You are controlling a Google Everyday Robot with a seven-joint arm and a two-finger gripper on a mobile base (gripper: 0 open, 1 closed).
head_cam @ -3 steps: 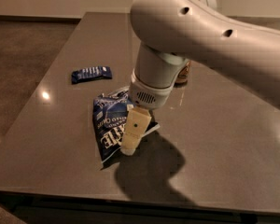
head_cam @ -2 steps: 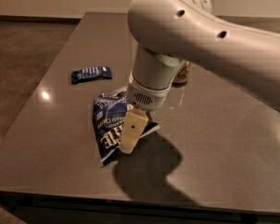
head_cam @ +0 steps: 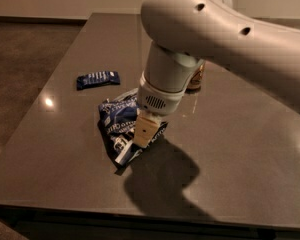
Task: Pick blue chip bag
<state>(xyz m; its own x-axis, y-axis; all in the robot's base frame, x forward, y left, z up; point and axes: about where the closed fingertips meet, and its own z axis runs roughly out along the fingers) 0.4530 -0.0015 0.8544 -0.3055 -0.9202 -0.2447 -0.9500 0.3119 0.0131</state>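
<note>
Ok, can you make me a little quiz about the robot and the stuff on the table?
1. True or false: the gripper is down at the blue chip bag.
2. What lies on the table beyond the bag, towards the picture's left? A) a small blue packet B) a banana C) a cup
3. Fill in: the can stands partly hidden behind the robot's ___.
Key: 1 true; 2 A; 3 arm.

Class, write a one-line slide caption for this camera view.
The gripper meets the blue chip bag on the dark table, a small blue packet lying apart beyond it.
</note>
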